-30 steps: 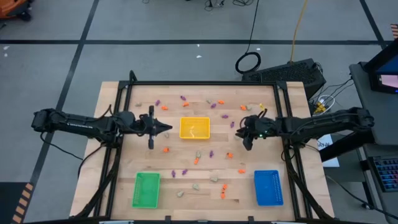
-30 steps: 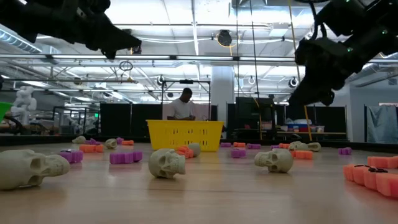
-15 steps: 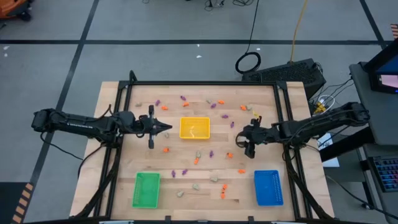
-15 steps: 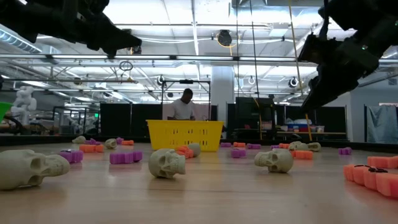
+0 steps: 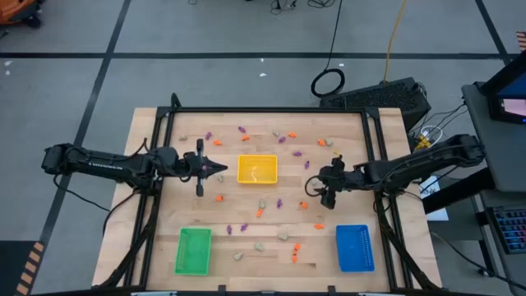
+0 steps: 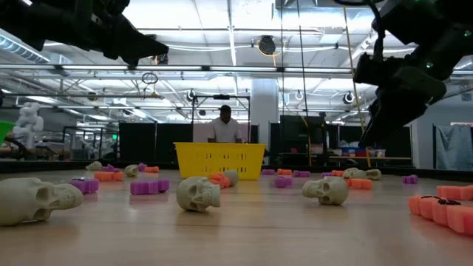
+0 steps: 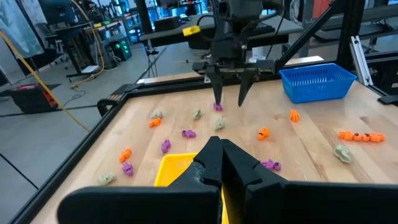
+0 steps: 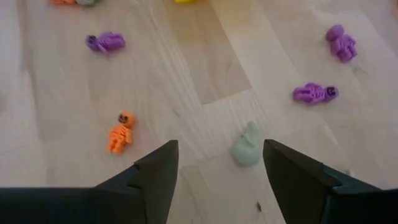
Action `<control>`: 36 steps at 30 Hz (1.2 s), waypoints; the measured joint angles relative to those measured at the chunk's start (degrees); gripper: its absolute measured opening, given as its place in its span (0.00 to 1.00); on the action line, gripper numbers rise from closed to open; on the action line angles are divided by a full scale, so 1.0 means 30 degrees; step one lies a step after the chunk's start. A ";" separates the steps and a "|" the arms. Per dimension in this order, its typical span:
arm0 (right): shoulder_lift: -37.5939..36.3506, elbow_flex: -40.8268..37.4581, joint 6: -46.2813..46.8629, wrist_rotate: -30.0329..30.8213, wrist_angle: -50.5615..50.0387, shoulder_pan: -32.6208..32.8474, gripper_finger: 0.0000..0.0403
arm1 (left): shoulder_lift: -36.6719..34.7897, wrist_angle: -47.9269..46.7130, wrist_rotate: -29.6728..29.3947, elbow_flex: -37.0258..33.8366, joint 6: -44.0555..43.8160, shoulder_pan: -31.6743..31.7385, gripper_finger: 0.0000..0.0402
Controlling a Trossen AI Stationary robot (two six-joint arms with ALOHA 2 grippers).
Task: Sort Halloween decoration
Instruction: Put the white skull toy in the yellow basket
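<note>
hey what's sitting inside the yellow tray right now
From above, the yellow tray shows only its own bare floor, no trinkets. In the left wrist view the left gripper covers much of it.

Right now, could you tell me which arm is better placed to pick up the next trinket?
The right. Its open gripper points down at a pale skull, while the left gripper waits shut beside the yellow tray.

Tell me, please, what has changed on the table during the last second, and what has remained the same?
The right gripper came down and moved toward the near edge. Its fingers are open and hold nothing; in the right wrist view a pale trinket lies on the wood between them. The left gripper stayed shut beside the yellow tray. The trinkets and the trays did not move.
</note>
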 joint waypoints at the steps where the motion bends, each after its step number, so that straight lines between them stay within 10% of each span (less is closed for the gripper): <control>1: 0.0236 0.0000 0.0127 0.0008 0.0013 0.0000 0.56 | 0.0000 -0.0001 0.0000 0.0000 0.0000 0.0000 0.00; 36: 0.5370 0.0015 0.0968 0.1976 0.2702 -0.0713 0.56 | 0.0000 -0.0007 0.0029 0.0000 -0.0029 0.0000 0.00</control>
